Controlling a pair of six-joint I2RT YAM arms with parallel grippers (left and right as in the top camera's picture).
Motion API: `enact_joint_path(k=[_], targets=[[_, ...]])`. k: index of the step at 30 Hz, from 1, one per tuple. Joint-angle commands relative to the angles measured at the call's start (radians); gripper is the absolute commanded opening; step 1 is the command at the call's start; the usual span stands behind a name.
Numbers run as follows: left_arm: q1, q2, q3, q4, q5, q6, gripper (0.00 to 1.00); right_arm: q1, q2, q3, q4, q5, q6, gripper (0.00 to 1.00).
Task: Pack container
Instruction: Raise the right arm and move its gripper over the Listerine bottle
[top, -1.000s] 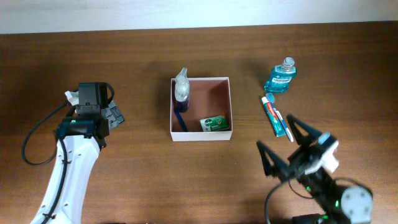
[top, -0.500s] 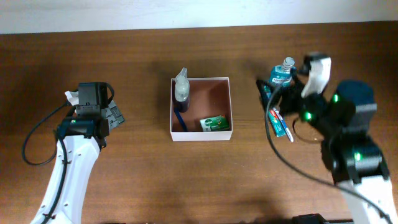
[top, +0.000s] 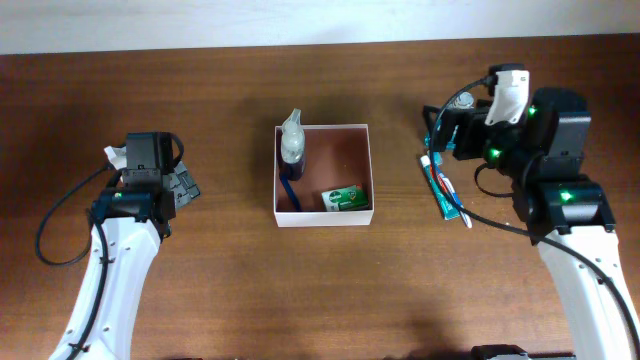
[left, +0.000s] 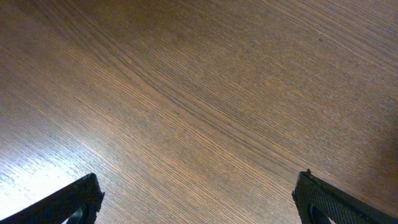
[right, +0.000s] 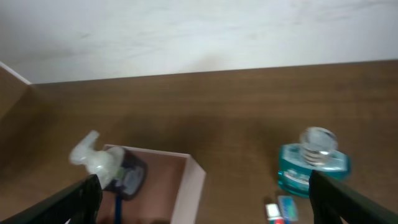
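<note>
The container (top: 322, 218) is sitting mid-frame on the table (top: 230, 290), already holding a spray bottle (top: 292, 140), a green box (top: 346, 198) and a blue-handled item (top: 287, 190). The teal mouthwash bottle (right: 314, 165) and toothpaste tube (top: 438, 182) are waiting outside, to its right. The right hand (right: 204, 186) is hovering over them, spread wide and gripping nothing. The left hand (left: 198, 186) is idling at the left, wide open and empty.

Overhead the light is even and soft; the container (top: 322, 219) throws scarcely a shadow. The left wrist view is sharp, with pale glare on the counter (left: 37, 168) at lower left. The right wrist view is blurred (the teal bottle (right: 313, 163) smears).
</note>
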Motion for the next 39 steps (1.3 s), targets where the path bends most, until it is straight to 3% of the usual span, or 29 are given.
enact_joint_path(k=[1, 13, 23, 28, 39], targets=[[0.003, -0.017, 0.021, 0.0, -0.018, 0.006, 0.99, -0.045, 0.021, 0.016, -0.016, 0.032, -0.013, 0.98], [0.003, -0.016, 0.021, 0.0, -0.018, 0.006, 0.99, -0.083, 0.1, 0.016, -0.046, 0.064, -0.015, 0.99], [0.003, -0.016, 0.021, -0.001, -0.018, 0.006, 0.99, -0.082, 0.212, 0.016, -0.031, 0.067, -0.112, 0.99], [0.003, -0.016, 0.021, 0.0, -0.018, 0.006, 1.0, -0.082, 0.238, 0.016, -0.024, 0.188, -0.116, 1.0], [0.003, -0.017, 0.021, -0.001, -0.018, 0.006, 0.99, -0.082, 0.237, 0.017, 0.03, 0.205, -0.168, 0.78]])
